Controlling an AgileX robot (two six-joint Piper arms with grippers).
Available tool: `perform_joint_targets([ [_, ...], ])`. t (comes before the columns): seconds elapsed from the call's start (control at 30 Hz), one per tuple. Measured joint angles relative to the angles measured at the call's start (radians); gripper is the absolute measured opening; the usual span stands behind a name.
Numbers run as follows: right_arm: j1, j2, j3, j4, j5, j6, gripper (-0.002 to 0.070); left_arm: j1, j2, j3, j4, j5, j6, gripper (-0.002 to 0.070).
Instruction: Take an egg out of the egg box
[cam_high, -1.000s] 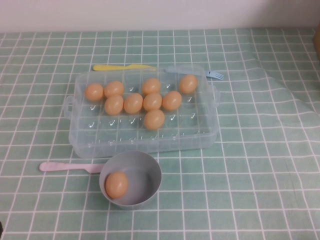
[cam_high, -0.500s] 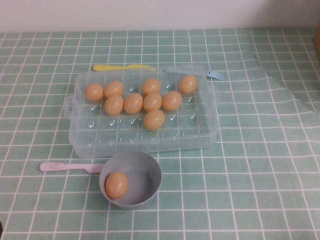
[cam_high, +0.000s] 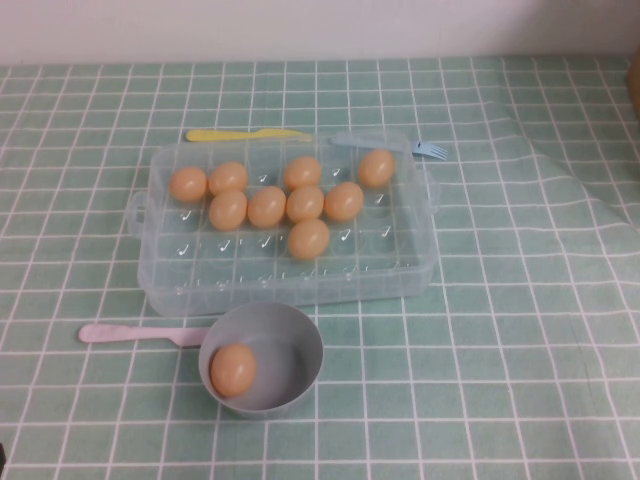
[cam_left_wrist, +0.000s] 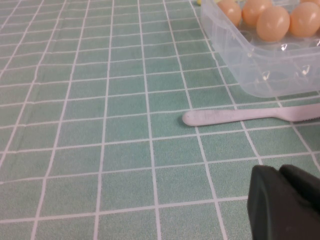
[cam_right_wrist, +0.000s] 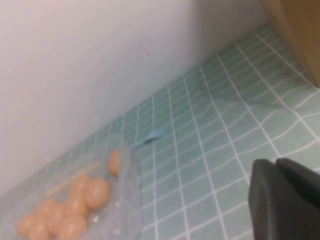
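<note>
The clear egg box (cam_high: 290, 290) stands mid-table with several orange-tan eggs (cam_high: 308, 238) in its far half. One more egg (cam_high: 232, 369) lies in the grey bowl (cam_high: 305, 335) just in front of the box. Only a bit of my left gripper shows in the high view. In the left wrist view my left gripper (cam_left_wrist: 278, 173) is shut and empty, low over the cloth, apart from the box's corner (cam_left_wrist: 260, 70) and its eggs (cam_left_wrist: 272, 22). In the right wrist view my right gripper (cam_right_wrist: 275, 165) is shut and empty, well away from the box (cam_right_wrist: 125, 200) and eggs (cam_right_wrist: 96, 193).
A pink knife (cam_high: 140, 333) lies left of the bowl and shows in the left wrist view (cam_left_wrist: 240, 115). A yellow knife (cam_high: 245, 134) and a blue fork (cam_high: 400, 147) lie behind the box. The green checked cloth is rumpled at the right. A brown object (cam_right_wrist: 300, 30) stands at the far right.
</note>
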Motion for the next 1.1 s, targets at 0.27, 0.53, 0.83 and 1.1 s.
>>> perform_joint_targets([
  [0.27,0.0,0.0,0.0,0.165,-0.09,0.0,-0.0017,0.0,0.0,0.0,0.0,0.0,0.0,-0.0004],
  [0.53,0.0,0.029,-0.093,0.165,0.07,0.0,-0.0017,0.0,0.0,0.0,0.0,0.0,0.0,-0.0004],
  [0.83,0.0,0.444,-0.423,-0.028,0.522,-0.043,-0.0017,0.0,0.0,0.0,0.0,0.0,0.0,-0.0004],
  [1.1,0.0,0.865,-0.697,-0.053,0.739,-0.214,-0.0017,0.0,0.0,0.0,0.0,0.0,0.0,-0.0004],
])
